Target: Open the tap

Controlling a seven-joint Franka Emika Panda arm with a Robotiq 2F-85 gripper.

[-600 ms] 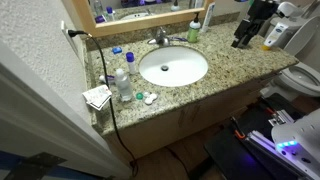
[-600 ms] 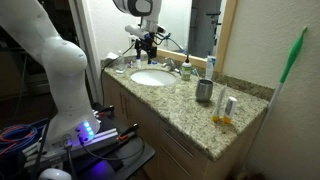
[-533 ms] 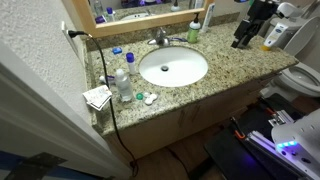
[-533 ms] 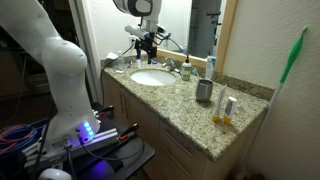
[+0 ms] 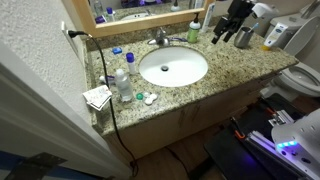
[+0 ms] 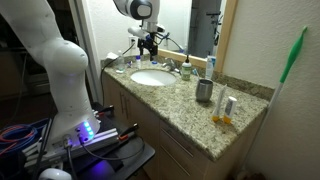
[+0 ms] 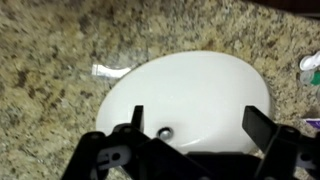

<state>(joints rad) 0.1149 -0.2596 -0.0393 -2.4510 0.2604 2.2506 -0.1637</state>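
The tap (image 5: 160,38) is a small chrome faucet at the back rim of the white oval basin (image 5: 173,67), below the mirror. In an exterior view it stands behind the basin (image 6: 150,77), small and hard to make out. My gripper (image 5: 219,36) hangs open and empty above the basin and apart from the tap; it also shows in an exterior view (image 6: 150,50). In the wrist view the gripper (image 7: 197,120) looks down on the basin (image 7: 190,85) and its drain (image 7: 165,130), with both fingers spread. The tap is out of the wrist view.
A grey metal cup (image 5: 243,39) and a green soap bottle (image 5: 194,32) stand near the gripper. A clear bottle (image 5: 122,85), blue caps (image 5: 129,58), paper (image 5: 97,97) and a black cord (image 5: 100,70) lie left of the basin. A white tube (image 7: 108,72) lies beside the rim.
My gripper has moved from the counter's right end toward the basin, closer to the tap. It stays open. Nothing on the counter has moved.
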